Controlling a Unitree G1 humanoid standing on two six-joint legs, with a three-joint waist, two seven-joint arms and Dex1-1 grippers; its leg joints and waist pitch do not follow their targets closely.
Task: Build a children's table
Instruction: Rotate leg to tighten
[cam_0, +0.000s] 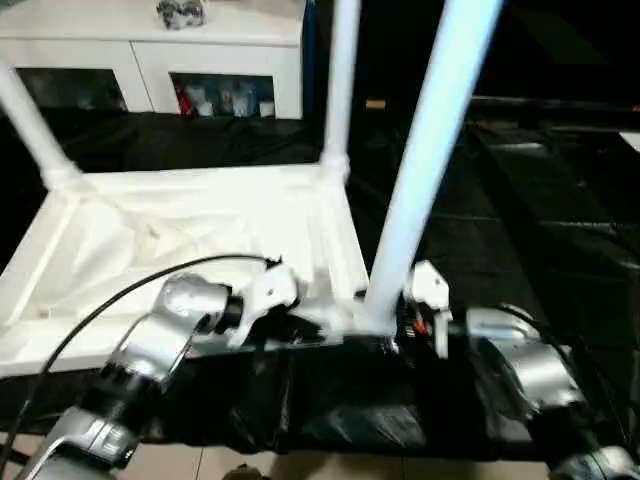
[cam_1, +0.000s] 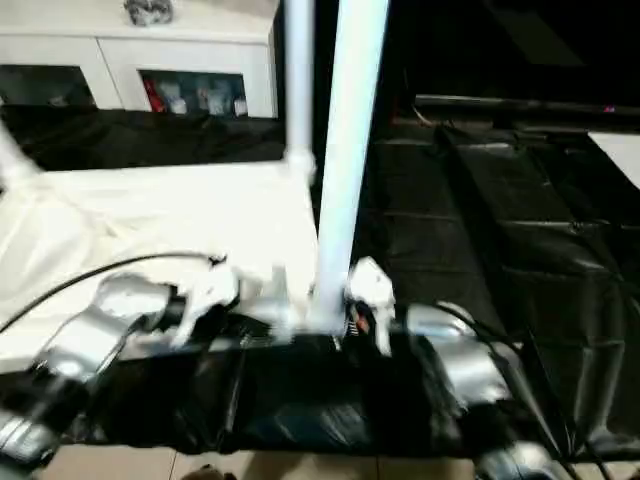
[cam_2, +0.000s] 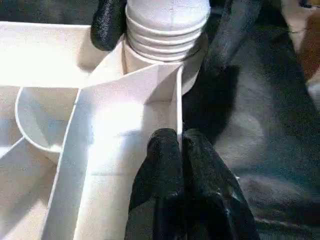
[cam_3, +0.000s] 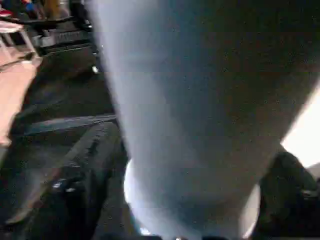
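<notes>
The white plastic table top (cam_0: 190, 240) lies underside up on the black-draped surface (cam_0: 520, 250), and the step in hand is seating the near-corner leg (cam_0: 420, 170) in its round socket (cam_2: 192, 75). The right gripper (cam_0: 415, 315) has its jaws apart around the smooth tapered tube, while the left gripper (cam_2: 180, 150), jaws together, pinches a thin rib. Threaded ridges showing above the socket suggest further twisting is called for.

Silver forearms (cam_0: 150, 350), a black cable (cam_0: 110, 295) looping over the left, black-fingered tools (cam_2: 185, 190)
</notes>
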